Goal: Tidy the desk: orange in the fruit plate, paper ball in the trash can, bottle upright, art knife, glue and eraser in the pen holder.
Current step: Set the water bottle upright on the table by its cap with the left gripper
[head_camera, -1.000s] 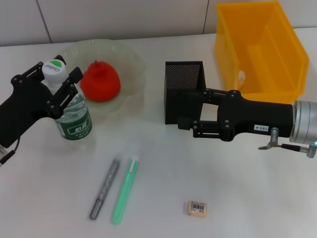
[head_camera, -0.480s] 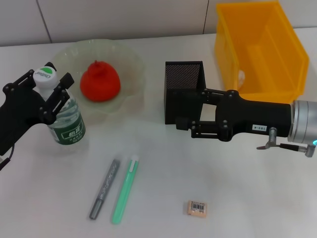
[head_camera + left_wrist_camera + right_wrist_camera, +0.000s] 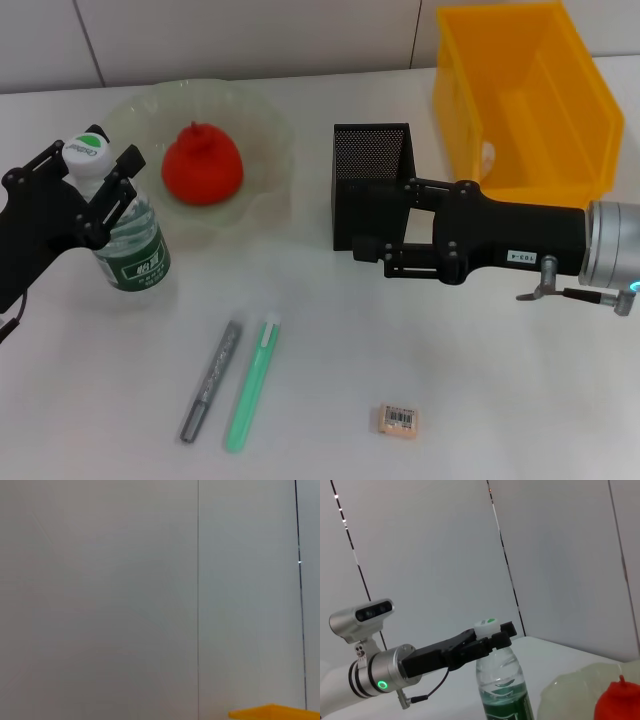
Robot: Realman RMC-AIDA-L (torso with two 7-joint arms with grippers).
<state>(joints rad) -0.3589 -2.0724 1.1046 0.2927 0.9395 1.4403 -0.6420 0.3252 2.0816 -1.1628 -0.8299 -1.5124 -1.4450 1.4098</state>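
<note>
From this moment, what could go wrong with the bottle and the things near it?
1. The left gripper holds the bottle high, near its neck; if it opens or pulls away unevenly, the bottle might tip.
2. The bottle stands close to the fruit plate, so a fall could strike its rim.
3. The right gripper sits beside the pen holder and might push it.

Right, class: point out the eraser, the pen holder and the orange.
eraser (image 3: 398, 419), head view, barcode sticker.
pen holder (image 3: 369, 152), head view, mesh back wall.
orange (image 3: 203, 167), head view, middle of fruit.
</note>
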